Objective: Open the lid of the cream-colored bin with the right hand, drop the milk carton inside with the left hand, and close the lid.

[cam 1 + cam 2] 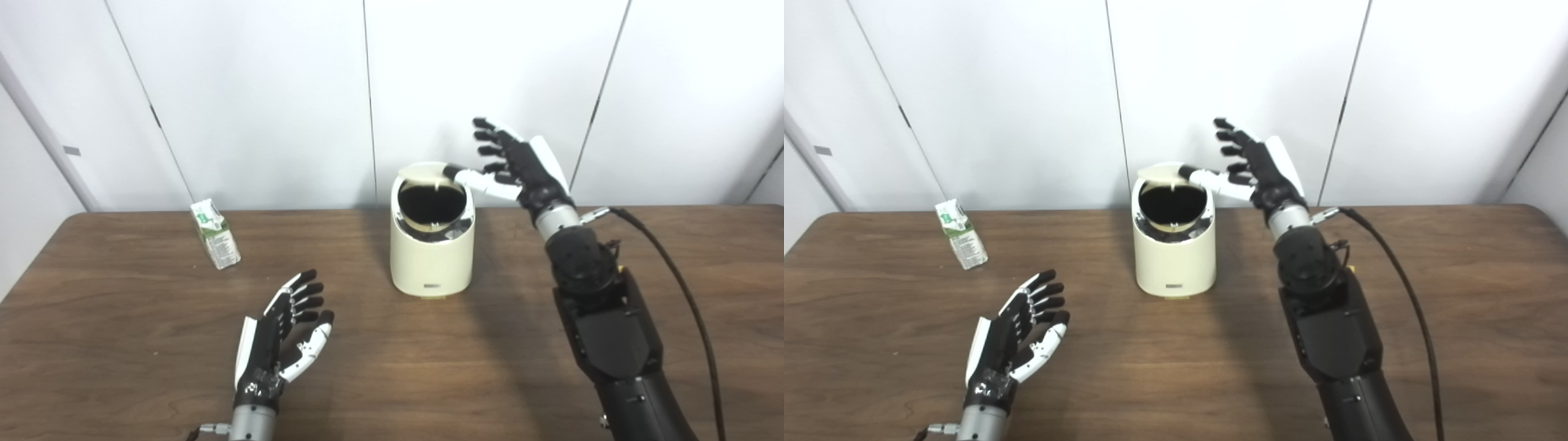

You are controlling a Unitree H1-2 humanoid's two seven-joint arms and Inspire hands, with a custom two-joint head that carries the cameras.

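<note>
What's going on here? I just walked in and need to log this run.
The right hand is up at the cream-colored bin, its thumb at the back rim where the lid is tipped up, showing the dark inside. The left hand waits open above the table. The milk carton stands untouched, far left.

A dark wood-grain table (pixel 122 343) stands against white wall panels (pixel 257 92) divided by thin seams.
</note>
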